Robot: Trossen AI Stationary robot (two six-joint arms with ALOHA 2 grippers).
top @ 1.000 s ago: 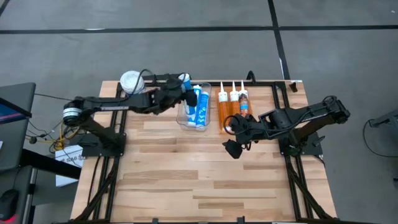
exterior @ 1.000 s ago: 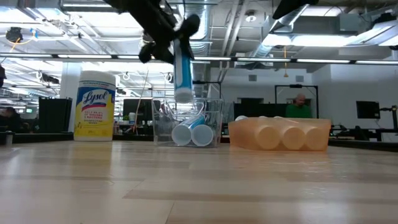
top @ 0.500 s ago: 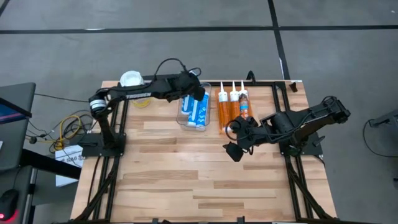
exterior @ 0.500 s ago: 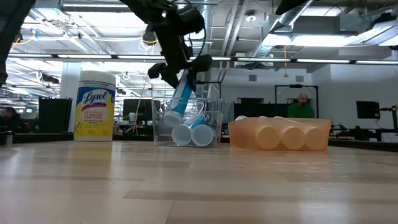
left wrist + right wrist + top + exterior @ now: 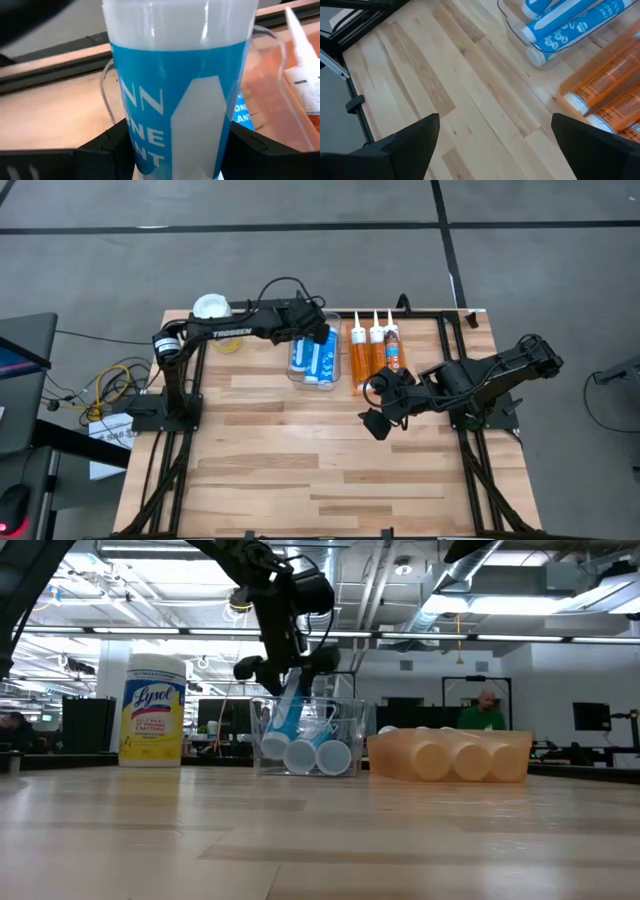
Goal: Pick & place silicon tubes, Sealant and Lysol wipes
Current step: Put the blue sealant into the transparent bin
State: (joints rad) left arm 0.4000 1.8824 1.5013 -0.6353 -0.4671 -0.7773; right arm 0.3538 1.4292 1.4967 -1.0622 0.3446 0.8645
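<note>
My left gripper (image 5: 312, 332) is over the clear bin (image 5: 345, 715) at the table's far middle and is shut on a blue sealant tube (image 5: 283, 720). Two more blue tubes (image 5: 318, 755) lie in the bin. Three orange tubes (image 5: 372, 348) lie in an orange tray (image 5: 450, 758) right of the bin. The Lysol wipes canister (image 5: 152, 710), with a white lid and yellow label, stands upright at the far left. My right gripper (image 5: 375, 415) is open and empty, near the table's middle, on the near side of the orange tray. My left gripper pinches the blue tube's body (image 5: 180, 125) between its two fingers (image 5: 112, 150), toward the tube's upper end. It comes from above. The tube slants down into the clear bin. Its round lower end (image 5: 274, 745) is beside the two other tubes.
The bin and tray stand side by side along the far edge. Bare wooden tabletop (image 5: 300, 450) stretches across the near half. Black frame rails (image 5: 440, 315) run along the far edge. A person (image 5: 483, 710) shows in the room behind.
My left gripper has gone toward the table's right edge and down over the clear bin, still shut on the blue tube. The tube, which hung upright above the bin, has tipped to a slant, and its lower end has gone down into the bin.
</note>
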